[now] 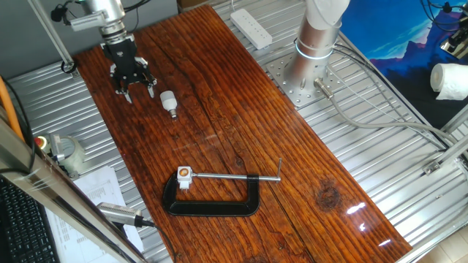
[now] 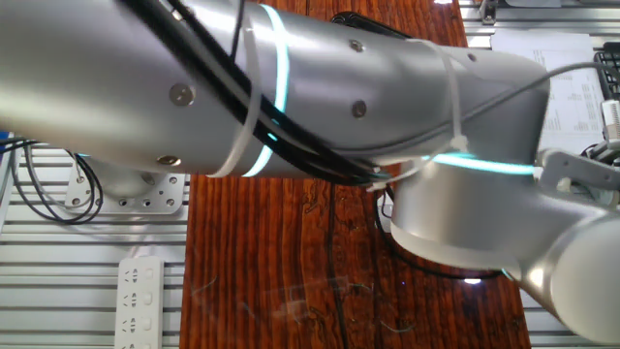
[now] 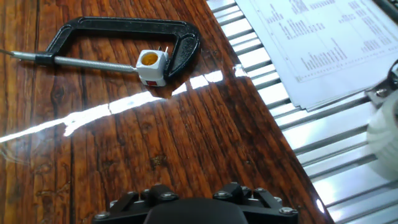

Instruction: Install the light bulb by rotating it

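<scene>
The light bulb [image 1: 170,102], small and white, lies on its side on the wooden table [image 1: 241,139], apart from everything else. My gripper [image 1: 137,93] hangs just to its left with its fingers spread open and nothing between them. The white socket block [image 1: 184,175] with a copper hole sits in the black C-clamp [image 1: 212,201] nearer the front. The hand view shows the socket block [image 3: 151,65] and the C-clamp [image 3: 124,30] ahead, only the gripper's black base [image 3: 193,208], and no bulb. In the other fixed view the arm [image 2: 320,107] hides the bulb and the socket.
A white power strip [image 1: 251,28] lies at the table's far end beside the arm's base [image 1: 314,47]. Printed papers [image 3: 317,37] rest on the metal slats beside the table. A paper roll [image 1: 450,80] stands at the far right.
</scene>
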Controlling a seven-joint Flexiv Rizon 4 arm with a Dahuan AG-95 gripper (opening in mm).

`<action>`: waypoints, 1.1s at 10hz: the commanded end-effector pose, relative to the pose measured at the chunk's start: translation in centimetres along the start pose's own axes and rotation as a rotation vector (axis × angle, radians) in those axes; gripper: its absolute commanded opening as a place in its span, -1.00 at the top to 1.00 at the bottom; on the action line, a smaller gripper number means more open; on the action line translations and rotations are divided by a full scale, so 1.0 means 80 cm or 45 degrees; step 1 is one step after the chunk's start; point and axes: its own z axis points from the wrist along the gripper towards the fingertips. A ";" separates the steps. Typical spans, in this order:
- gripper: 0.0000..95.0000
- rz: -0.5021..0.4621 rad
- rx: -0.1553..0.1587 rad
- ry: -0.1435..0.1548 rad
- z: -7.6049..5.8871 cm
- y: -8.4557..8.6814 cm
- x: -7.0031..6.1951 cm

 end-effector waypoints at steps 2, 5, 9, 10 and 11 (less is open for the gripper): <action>-0.20 0.033 -0.026 -0.041 0.003 -0.001 0.001; -0.20 0.027 -0.033 -0.062 0.003 -0.001 0.001; -0.20 -0.005 -0.062 -0.082 0.003 -0.001 0.001; -0.20 -0.008 -0.079 -0.084 0.003 -0.001 0.001; -0.20 -0.011 -0.091 -0.077 0.003 -0.001 0.001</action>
